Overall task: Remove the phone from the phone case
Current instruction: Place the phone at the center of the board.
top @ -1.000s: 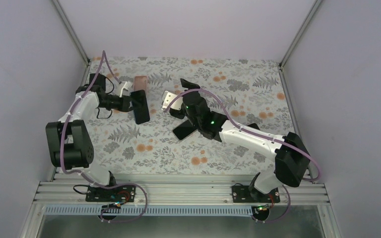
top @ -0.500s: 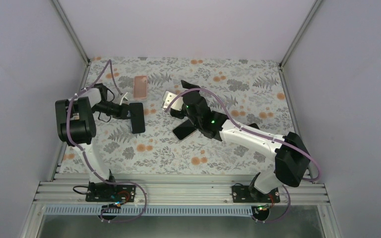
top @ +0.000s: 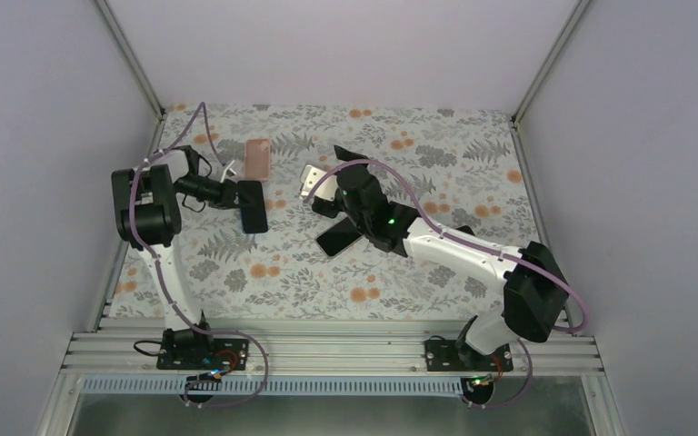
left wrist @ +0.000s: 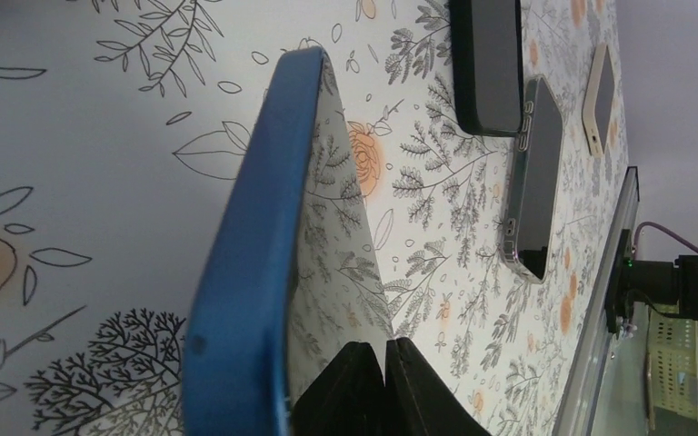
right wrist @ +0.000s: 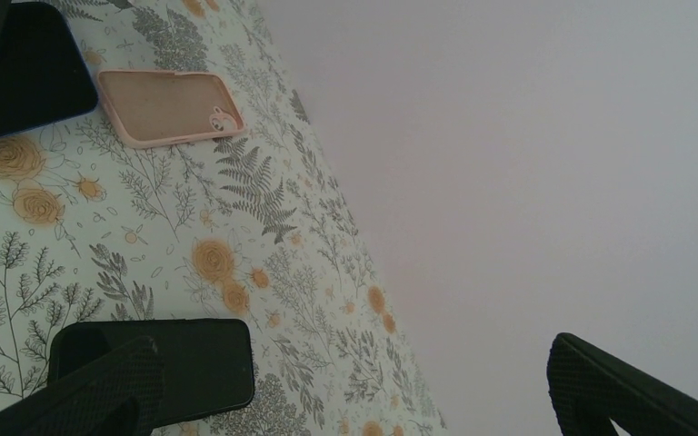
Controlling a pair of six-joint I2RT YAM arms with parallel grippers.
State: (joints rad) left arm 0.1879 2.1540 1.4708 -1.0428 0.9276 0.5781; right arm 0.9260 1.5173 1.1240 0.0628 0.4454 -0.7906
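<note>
Foremost, smooth round-edged blue case, flat matte pink case

On the table, one case lies rearmost; right of it, perhaps a second case; nearer, a phone.

place: lab test cell | seen: grey panel walls, aluminium frame, floral tabletop
</note>
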